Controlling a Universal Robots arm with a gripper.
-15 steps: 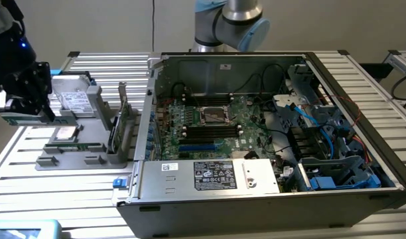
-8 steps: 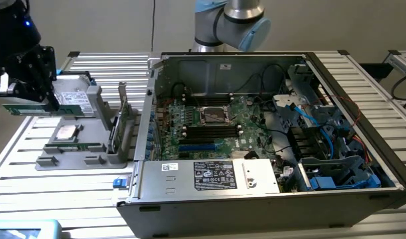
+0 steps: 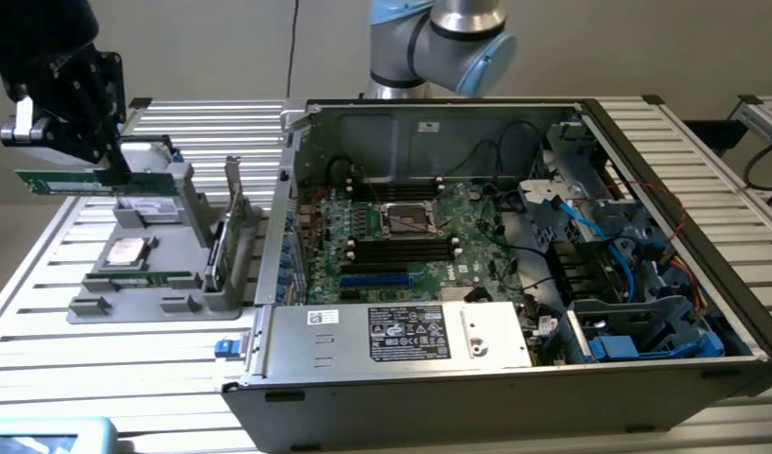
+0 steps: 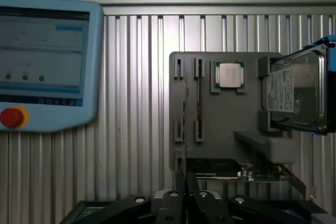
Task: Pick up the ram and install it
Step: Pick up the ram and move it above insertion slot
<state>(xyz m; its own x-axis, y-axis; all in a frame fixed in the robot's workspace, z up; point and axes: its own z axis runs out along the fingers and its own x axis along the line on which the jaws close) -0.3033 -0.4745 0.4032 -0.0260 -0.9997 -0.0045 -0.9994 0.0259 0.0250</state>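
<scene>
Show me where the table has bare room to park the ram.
The table is bare between the grey parts tray and the blue pendant. The tray itself and the open case are crowded. The fingers grip the ram.

The table (image 3: 171, 378) is ribbed bare aluminium, pale and satin. The computer case (image 3: 487, 397) is dull grey sheet metal. At nine o'clock from it, the holder (image 3: 133, 307) looks like matt grey plastic. The ram (image 3: 58, 182), a green laminate board, sits clamped in the matt black gripper (image 3: 111, 170). The hard drive (image 4: 296, 90) has a glossy metal lid with a paper label. The pendant (image 4: 58, 114) is smooth pale-blue plastic.
</scene>
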